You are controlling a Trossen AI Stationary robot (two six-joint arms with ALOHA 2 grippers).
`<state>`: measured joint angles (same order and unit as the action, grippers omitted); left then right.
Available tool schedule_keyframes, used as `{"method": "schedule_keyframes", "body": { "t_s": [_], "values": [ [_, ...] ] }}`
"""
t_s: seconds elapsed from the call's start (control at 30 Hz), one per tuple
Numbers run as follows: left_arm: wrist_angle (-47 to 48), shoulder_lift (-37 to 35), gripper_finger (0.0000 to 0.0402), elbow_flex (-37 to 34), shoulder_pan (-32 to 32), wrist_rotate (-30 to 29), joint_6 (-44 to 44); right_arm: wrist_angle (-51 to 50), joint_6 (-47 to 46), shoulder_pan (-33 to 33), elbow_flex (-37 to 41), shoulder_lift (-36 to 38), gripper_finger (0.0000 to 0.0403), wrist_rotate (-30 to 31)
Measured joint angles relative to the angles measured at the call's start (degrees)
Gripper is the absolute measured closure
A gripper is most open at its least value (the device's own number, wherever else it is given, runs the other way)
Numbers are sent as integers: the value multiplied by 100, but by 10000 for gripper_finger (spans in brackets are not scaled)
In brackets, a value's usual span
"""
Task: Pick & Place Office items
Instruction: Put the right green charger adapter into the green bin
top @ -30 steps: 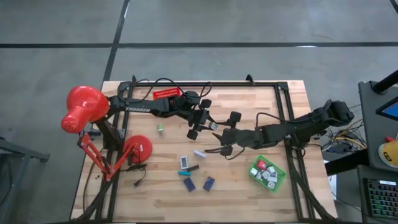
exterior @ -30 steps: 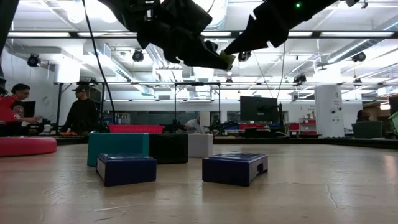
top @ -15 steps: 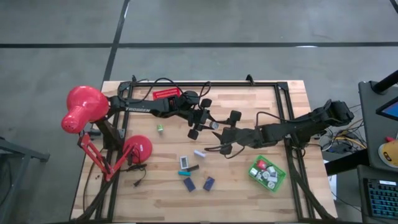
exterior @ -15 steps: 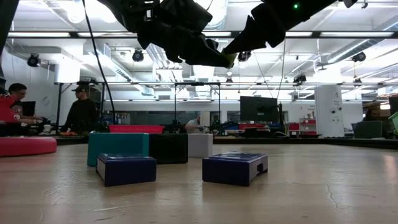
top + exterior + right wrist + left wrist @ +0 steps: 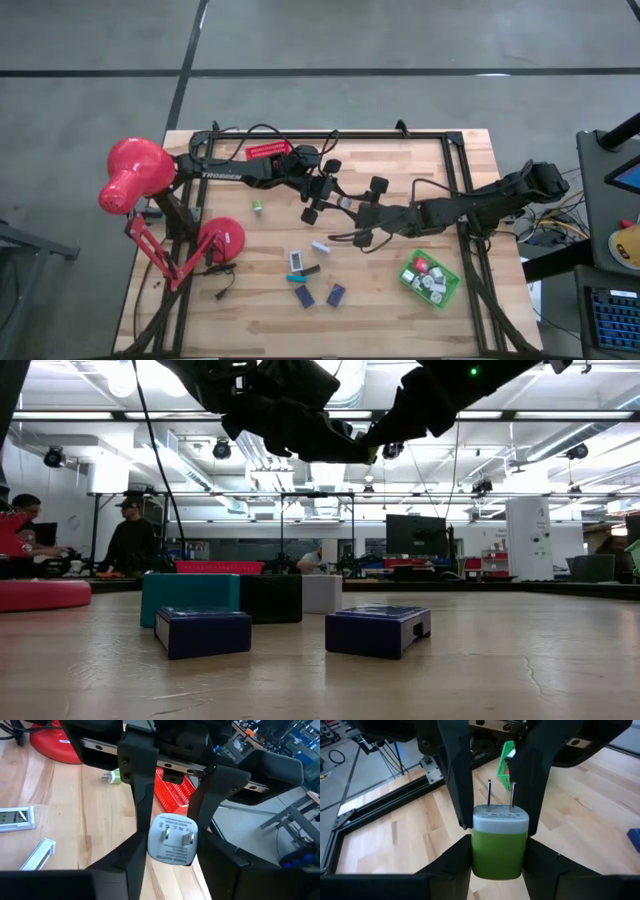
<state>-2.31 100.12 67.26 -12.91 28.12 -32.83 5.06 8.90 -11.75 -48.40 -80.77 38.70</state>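
Green glossy plastic, rounded block with a white cap and two thin metal prongs: a charger plug [image 5: 499,842], held in the air over mid-tabletop [image 5: 420,170]. The left tool [image 5: 338,199] pinches its green body. The right tool [image 5: 356,208] meets it head-on, its dark fingers narrow against the white-capped end [image 5: 172,840].

Pale wood planks with visible grain, ringed by a black metal frame. There is bare wood below the tools. Loose pieces lie nearer the front edge: two navy blocks [image 5: 336,294], a teal block [image 5: 298,262], a white piece [image 5: 320,245]. A second small green plug [image 5: 257,206] lies near the red lamp [image 5: 130,175]. The green tray [image 5: 430,279], front right, holds mixed pieces. The red tray [image 5: 268,151] sits at the back edge.

Behind is a workshop hall with ceiling lights, and two people [image 5: 130,535] are at a far bench.
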Motion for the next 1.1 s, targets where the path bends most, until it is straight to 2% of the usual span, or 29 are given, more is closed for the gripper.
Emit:
{"method": "schedule_keyframes", "body": {
  "t_s": [0.17, 0.73, 1.1],
  "values": [
    [2, 0, 257, 0, 0, -2, -3, 0, -15, 2, 0, 0, 277, 7],
    [17, 0, 255, -2, 20, -228, 43, -24, 16, 7, 0, -2, 270, 28],
    [24, 13, 192, -7, 99, -379, 221, -13, 58, 8, 0, -7, 270, 50]
  ]
}}
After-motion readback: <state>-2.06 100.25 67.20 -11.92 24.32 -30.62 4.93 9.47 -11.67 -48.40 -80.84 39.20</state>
